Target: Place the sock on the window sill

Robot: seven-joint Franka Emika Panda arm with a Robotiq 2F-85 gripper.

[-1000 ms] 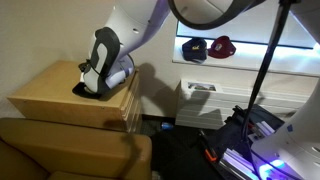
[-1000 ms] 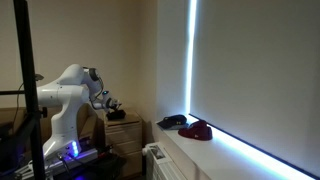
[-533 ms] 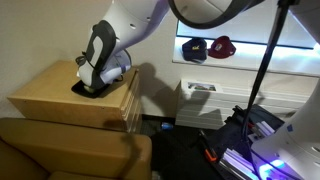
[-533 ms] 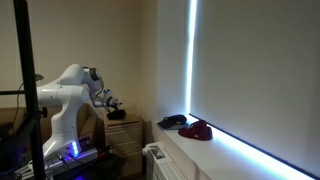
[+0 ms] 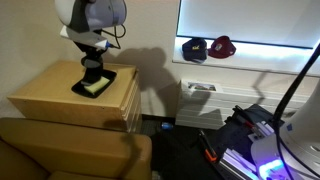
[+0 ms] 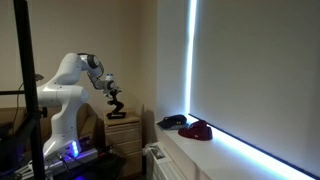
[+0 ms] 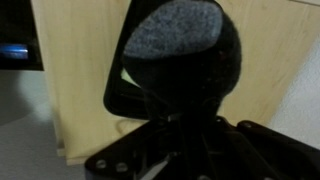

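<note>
Above the wooden cabinet [image 5: 50, 96], the gripper [image 5: 94, 70] hangs pointing downward from the arm's white wrist. Its jaws are clenched on the sock [image 7: 178, 45], a dark item with a grey patch at its far end.

- **Wrist view:** the sock fills the centre and extends away from the gripper body. The fingertips cannot be separated from the dark fabric.
- **Sock position:** the sock is off the cabinet top. In an exterior view it shows as a small dark shape [image 6: 115, 110] below the gripper [image 6: 113, 98], with its lower end reaching down to the tray on the cabinet [image 6: 125, 131].
- **Below the sock:** a flat black tray [image 5: 93, 88] with a yellow sponge in it lies on the cabinet top. In the wrist view its black edge [image 7: 118, 85] shows beside the sock against the light wood.
- **Window sill:** the window sill [image 5: 270, 55] is well apart from the gripper, just to the right of the cabinet. Two caps rest on it side by side, a dark cap [image 5: 194, 48] and a red cap [image 5: 222, 45]. Both appear in both exterior views.
- **Under the sill:** a white radiator [image 5: 205, 98] is mounted on the wall.
- **Foreground:** a brown sofa [image 5: 70, 150] stands in front of the cabinet.
</note>
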